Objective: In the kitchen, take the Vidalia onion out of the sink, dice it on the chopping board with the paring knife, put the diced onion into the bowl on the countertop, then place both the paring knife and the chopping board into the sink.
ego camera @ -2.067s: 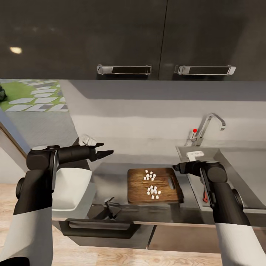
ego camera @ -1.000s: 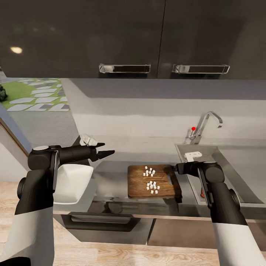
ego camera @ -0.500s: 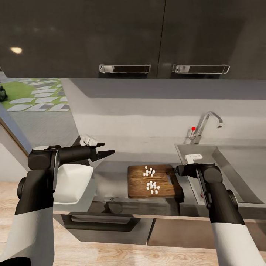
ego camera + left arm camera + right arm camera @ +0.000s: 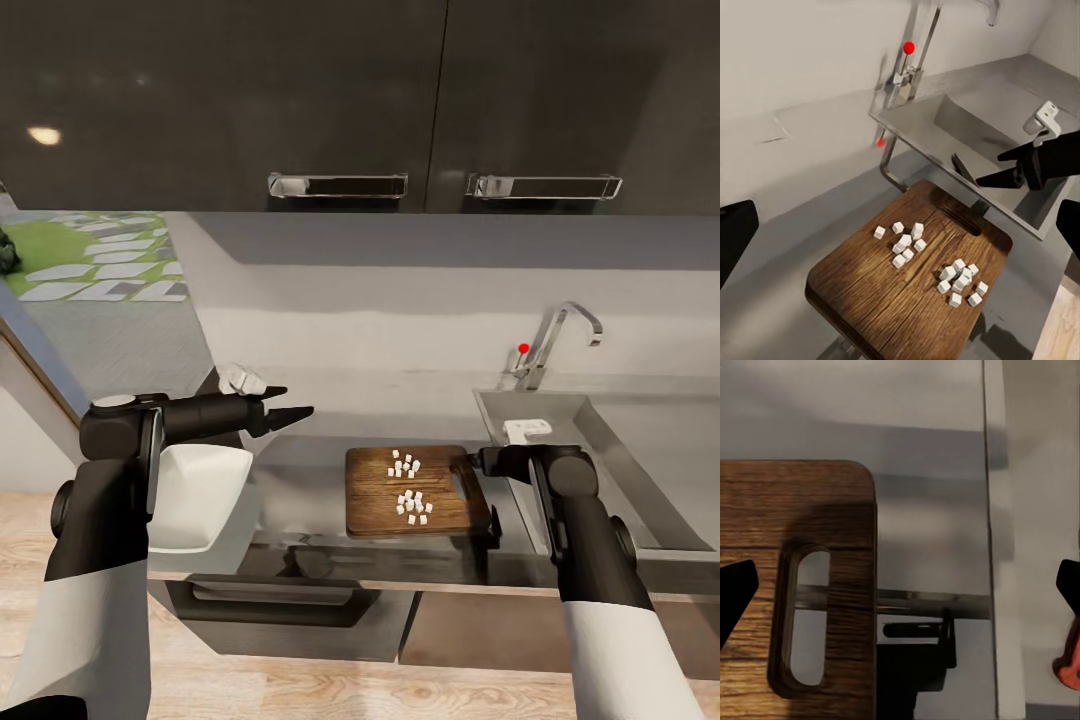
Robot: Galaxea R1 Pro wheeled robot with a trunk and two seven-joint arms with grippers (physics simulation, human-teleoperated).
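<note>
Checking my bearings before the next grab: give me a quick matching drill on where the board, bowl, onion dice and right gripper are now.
Things:
1. board
2. bowl
3. onion dice
4. right gripper

Places or states:
A. white, on the countertop under the left arm
B. open, over the board's slotted end beside the sink
C. flat on the countertop between bowl and sink
D. in two loose clusters on the board

Pairs: 1-C, 2-A, 3-D, 4-B
</note>
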